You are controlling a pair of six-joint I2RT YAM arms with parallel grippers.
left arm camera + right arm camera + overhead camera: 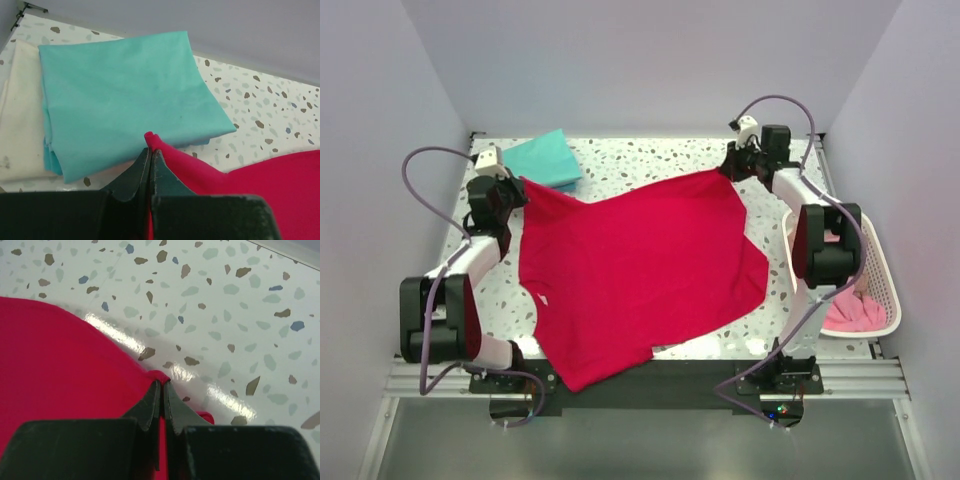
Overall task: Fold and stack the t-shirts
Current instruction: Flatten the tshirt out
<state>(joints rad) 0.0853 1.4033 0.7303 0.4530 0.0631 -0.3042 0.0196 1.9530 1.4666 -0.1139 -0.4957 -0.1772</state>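
Observation:
A crimson-red t-shirt (635, 270) lies spread across the middle of the table, its neck with a small white label at the front left. My left gripper (520, 184) is shut on its far left corner; in the left wrist view (150, 150) red cloth (260, 185) pokes out past the tips. My right gripper (732, 168) is shut on the far right corner, as the right wrist view (163, 385) shows, with red cloth (60, 370) running left. A folded teal t-shirt (545, 158) lies at the far left on a cream one (20, 125).
A white mesh laundry basket (882, 290) stands at the right table edge with pink t-shirts (852, 312) inside. The terrazzo tabletop (650, 160) shows bare behind the red shirt. Grey walls close in on three sides.

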